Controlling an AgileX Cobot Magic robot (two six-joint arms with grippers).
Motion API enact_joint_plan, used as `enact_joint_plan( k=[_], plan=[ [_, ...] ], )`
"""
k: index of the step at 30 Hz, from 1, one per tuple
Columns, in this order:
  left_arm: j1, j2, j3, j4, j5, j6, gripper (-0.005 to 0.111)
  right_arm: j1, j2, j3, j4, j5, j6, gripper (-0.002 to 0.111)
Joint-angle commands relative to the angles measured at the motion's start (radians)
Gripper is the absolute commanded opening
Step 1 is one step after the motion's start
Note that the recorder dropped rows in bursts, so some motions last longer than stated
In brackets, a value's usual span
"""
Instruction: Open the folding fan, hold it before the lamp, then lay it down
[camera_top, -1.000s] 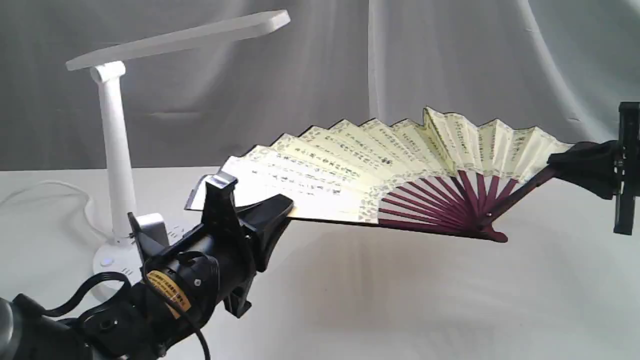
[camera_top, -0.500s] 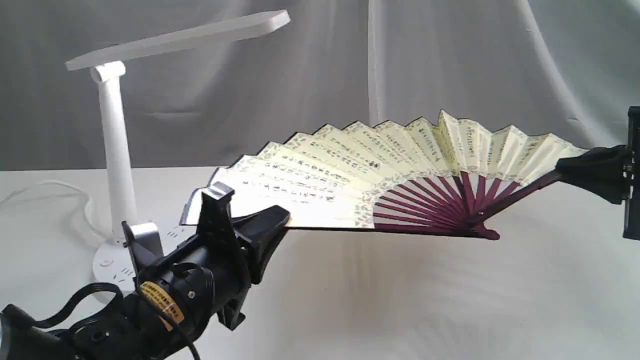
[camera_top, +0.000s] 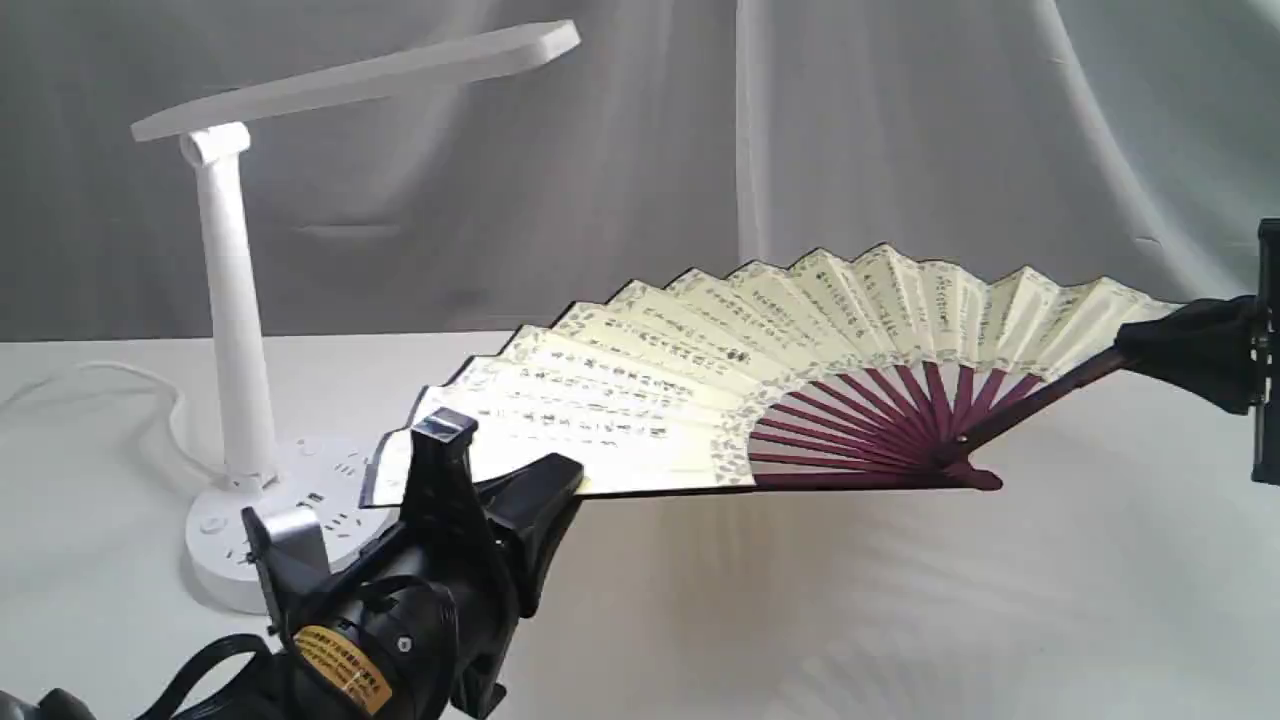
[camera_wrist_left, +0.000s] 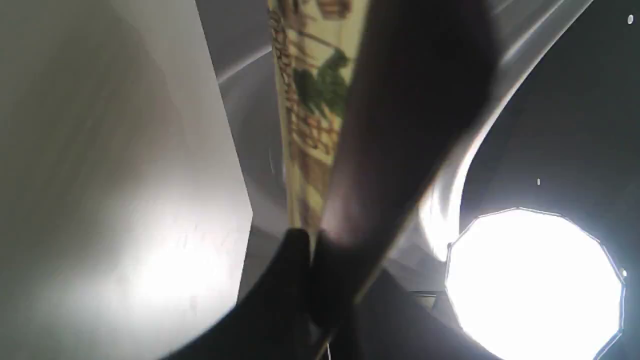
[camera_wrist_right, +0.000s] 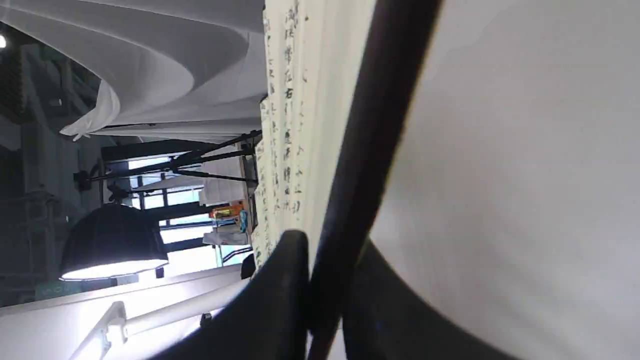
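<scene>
Two tools gripped the open fan (camera_top: 700, 400) by its end sticks: our left tool (camera_top: 555, 480) nearer the lamp (camera_top: 232, 300), our right tool (camera_top: 1135, 345) at the far end. It hung spread crosswise, lifted off the table (camera_top: 800, 620), which we judged had room underneath for laying it down.

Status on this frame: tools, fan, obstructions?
Left tool and right tool shut on folding fan, one each end. Fan spread open, off the table, beside lamp. Nothing blocking.
</scene>
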Motion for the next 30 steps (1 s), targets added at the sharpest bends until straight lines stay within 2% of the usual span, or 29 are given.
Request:
enact_joint_plan(
  k=[1, 17, 22, 30],
  plan=[
    [0.007, -0.031, 0.009, -0.115, -0.081, -0.008, 0.000, -0.029, -0.009, 0.000, -0.030, -0.085, -0.064, 0.001],
    [0.007, -0.051, 0.009, -0.135, -0.081, 0.041, 0.000, -0.022, -0.009, 0.000, 0.006, -0.085, -0.064, 0.001],
    [0.007, -0.124, 0.018, -0.175, -0.081, 0.124, 0.000, 0.015, -0.021, 0.000, 0.041, -0.085, -0.064, 0.001],
    [0.007, -0.214, 0.111, -0.220, -0.081, 0.120, 0.000, 0.083, -0.080, 0.000, 0.108, -0.085, -0.064, 0.001]
  ],
)
